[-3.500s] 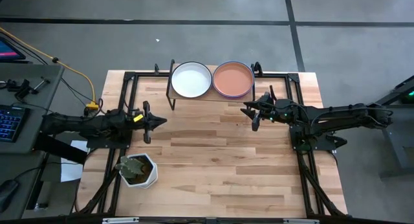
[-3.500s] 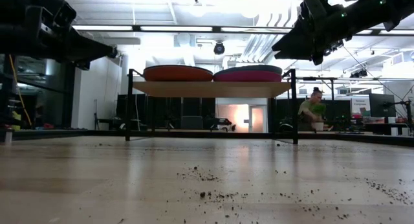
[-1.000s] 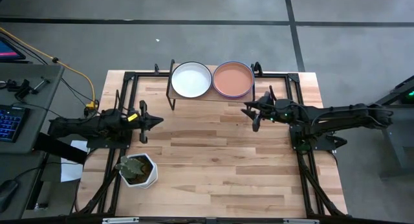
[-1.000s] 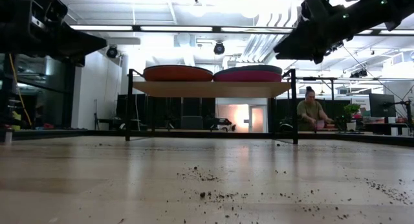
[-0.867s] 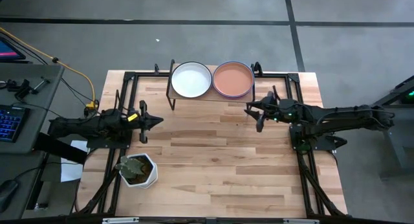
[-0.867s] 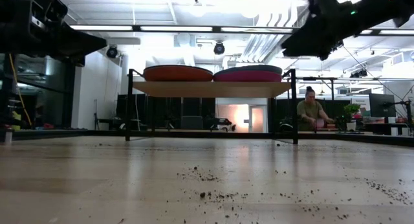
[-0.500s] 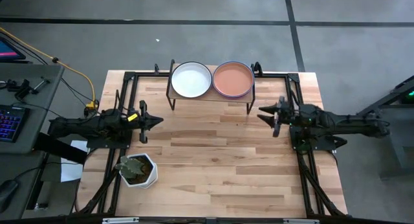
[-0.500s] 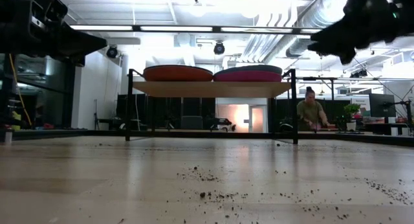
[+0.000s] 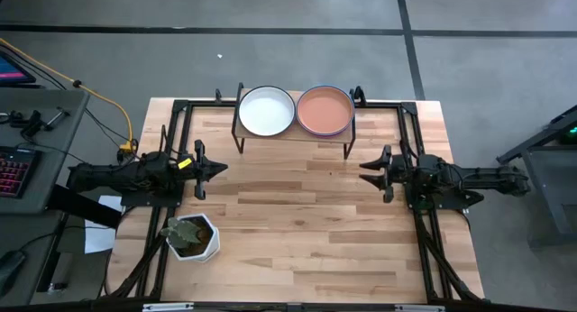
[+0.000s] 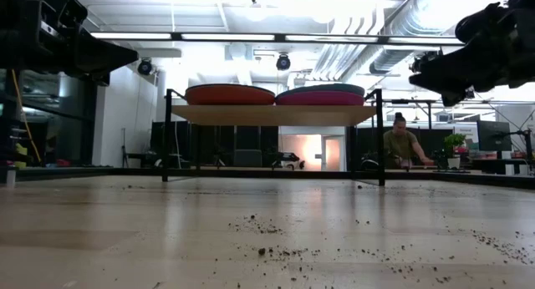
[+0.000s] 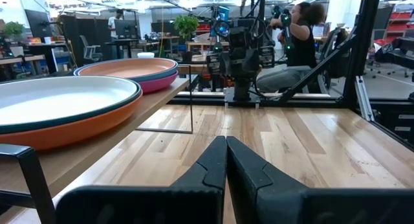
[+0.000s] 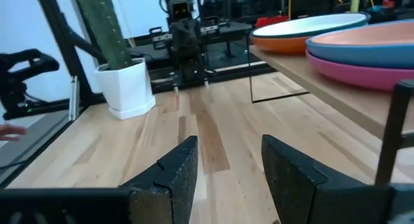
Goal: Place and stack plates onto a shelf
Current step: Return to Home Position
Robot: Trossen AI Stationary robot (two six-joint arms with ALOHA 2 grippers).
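The shelf (image 9: 296, 135) stands at the table's far edge on thin black legs. On it sit two stacks of plates. The left stack (image 9: 267, 111) has the white plate on top, with dark teal and red beneath (image 11: 58, 114). The right stack (image 9: 325, 111) has the salmon plate on top, over light blue and magenta (image 12: 362, 46). My left gripper (image 9: 214, 169) is shut and hovers near the table's left side. My right gripper (image 9: 371, 172) is open and empty, hovering right of the shelf's front right leg.
A white hexagonal pot with a cactus (image 9: 192, 237) stands on the near left of the table. Black frame rails run along the table's left, right and far sides. Specks of soil (image 10: 276, 239) lie on the wood. A person (image 10: 404, 143) sits in the room beyond.
My right gripper has drawn back from the shelf toward the table's right edge and come down a little, staying open. The plates and the shelf have stayed put.
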